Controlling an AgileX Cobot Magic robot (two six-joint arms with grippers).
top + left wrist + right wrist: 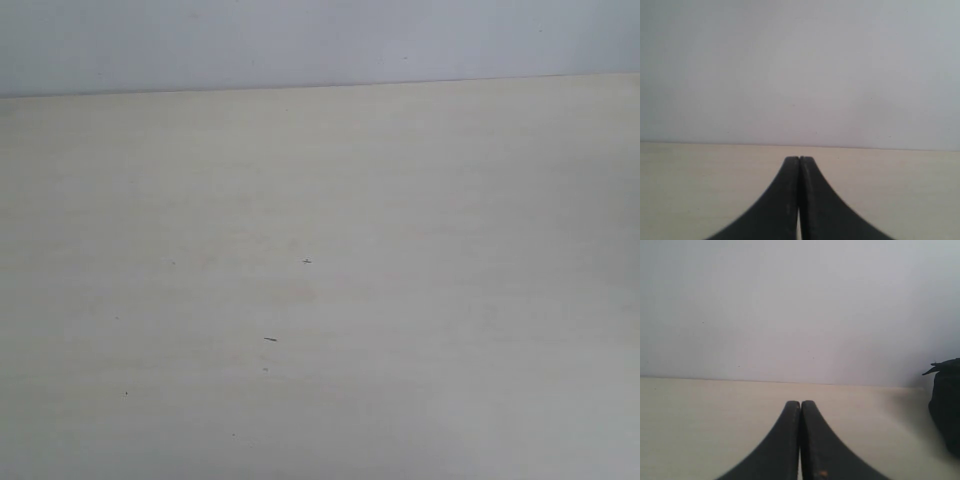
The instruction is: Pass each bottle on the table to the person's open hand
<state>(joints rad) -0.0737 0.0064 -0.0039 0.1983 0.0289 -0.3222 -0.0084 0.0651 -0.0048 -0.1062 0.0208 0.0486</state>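
The table (420, 300), pale beige, runs to a grey wall (320, 40); left gripper (799, 160) and right gripper (800, 403), jaws pressed together, grip nothing.

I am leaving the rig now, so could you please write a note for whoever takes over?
Left pincer: shut, empty.
Right pincer: shut, empty.
Bottles: none in any view; the table shows only small specks. No person's hand in view.
A dark object shows in the right wrist view; unidentifiable.
Done: cannot tell.
Left: find the bottles and the hand before moving.
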